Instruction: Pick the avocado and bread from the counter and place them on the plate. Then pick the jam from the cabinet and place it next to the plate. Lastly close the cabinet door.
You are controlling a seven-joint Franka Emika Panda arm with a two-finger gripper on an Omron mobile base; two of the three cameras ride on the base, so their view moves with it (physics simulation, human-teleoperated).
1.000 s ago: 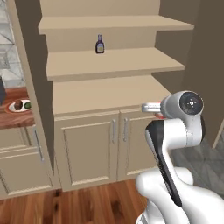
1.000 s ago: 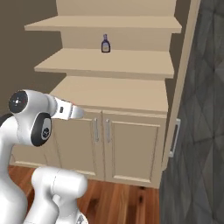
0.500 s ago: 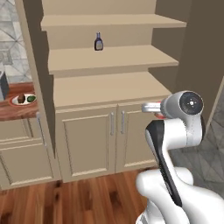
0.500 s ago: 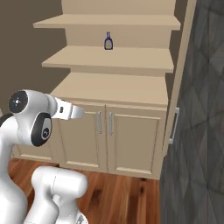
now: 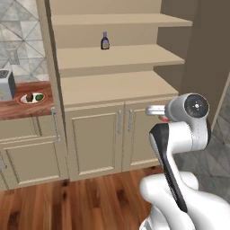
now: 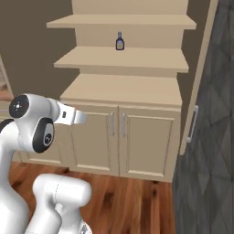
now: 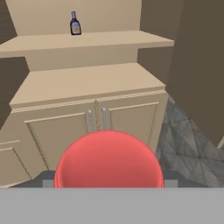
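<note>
The jam (image 7: 108, 159), a red round-topped jar, sits between the fingers of my gripper (image 7: 109, 183), which is shut on it in front of the cabinet (image 5: 112, 85). From the left base view, the gripper (image 5: 156, 110) hangs level with the lower doors, with a sliver of the red jam (image 5: 164, 119) under it. The plate (image 5: 22, 100) rests on the counter (image 5: 18, 110) at far left, carrying the brown bread (image 5: 29, 96) and green avocado (image 5: 39, 96). The cabinet door (image 6: 201, 68) stands open at the right, and its dark inside (image 5: 202, 49) faces the shelves.
A dark bottle (image 5: 105, 41) with a pale label stands on the middle shelf. A toaster (image 5: 4, 84) sits to the left of the plate. Two short lower doors (image 5: 119, 134) are closed under the bare ledge. Wood floor lies in front, grey tiled floor (image 6: 205, 183) to the right.
The whole picture has shifted: the base has backed away from the cabinet and turned left, so the cabinet sits further right in the left base view. The arm keeps its pose, still holding the jar.
</note>
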